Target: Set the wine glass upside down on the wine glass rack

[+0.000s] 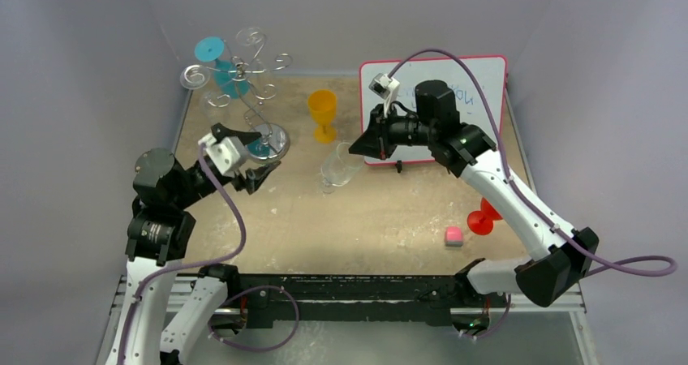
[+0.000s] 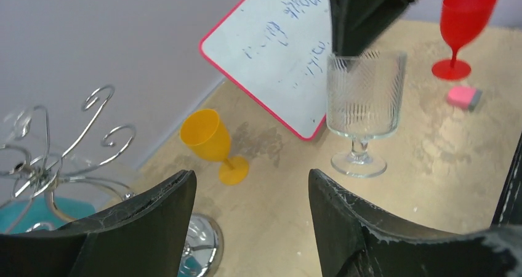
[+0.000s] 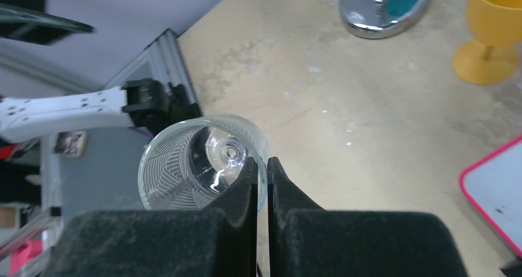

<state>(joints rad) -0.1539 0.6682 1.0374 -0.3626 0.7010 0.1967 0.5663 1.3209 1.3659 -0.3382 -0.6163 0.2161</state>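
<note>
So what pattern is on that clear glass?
The clear glass has fine slanted etched lines, like leaf veins; clearest in the left wrist view.

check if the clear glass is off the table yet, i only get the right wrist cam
Observer: Lifted. In the left wrist view the clear wine glass hangs upright from the right gripper, and its foot is in the air.
Operator: ok and is the rack free up top
Observer: Not fully. The top view shows a teal glass hanging upside down, foot up, on the left side of the wine glass rack.
</note>
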